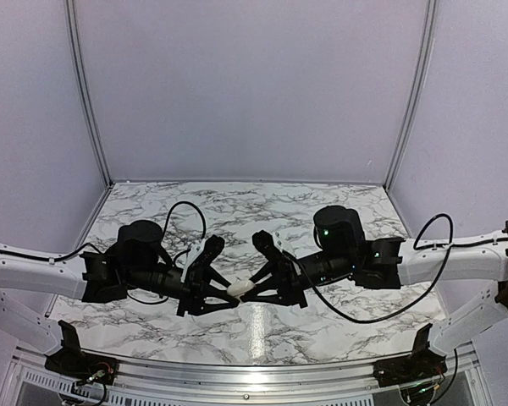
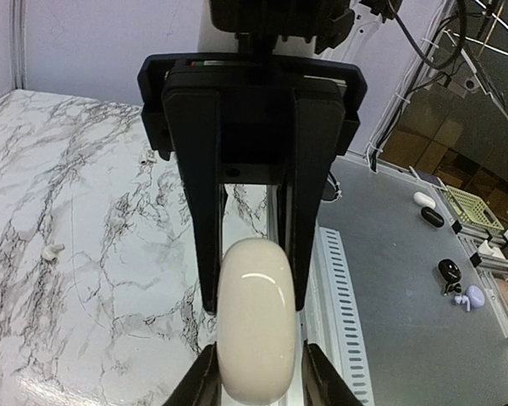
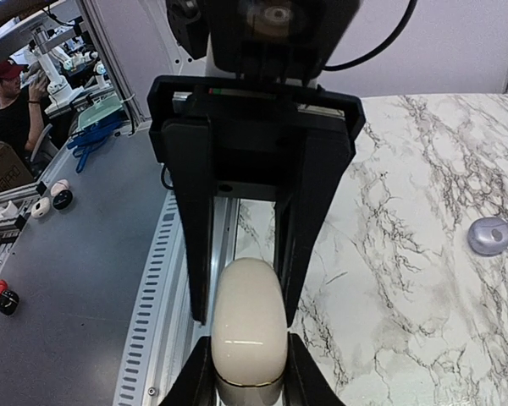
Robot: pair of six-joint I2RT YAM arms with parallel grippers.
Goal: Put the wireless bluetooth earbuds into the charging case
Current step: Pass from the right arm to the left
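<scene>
The charging case (image 1: 240,288) is held up in the air between the two grippers, one at each end. It is pinched tight by the right gripper (image 3: 250,381) at its own end. The fingers of the left gripper (image 2: 258,382) are set close on both sides of the other end, but whether the case is squeezed there yet cannot be told. The lid looks shut, so it is judged that the case must be opened first. For that, one end should be held tight and level while the other end is pulled slowly, so the smooth shell is not let slip. One grey, shiny charging case is seen lying on the marble table (image 1: 322,211), out past the grippers on the far side and well apart from them. A tiny pale bit (image 2: 52,251) lies on that side too, but it is too small to be named. Right below the grippers the metal rail (image 2: 339,296) at the table edge is seen, so a dropped case could roll off. More open room is found over the marble, and the work is better done there.
</scene>
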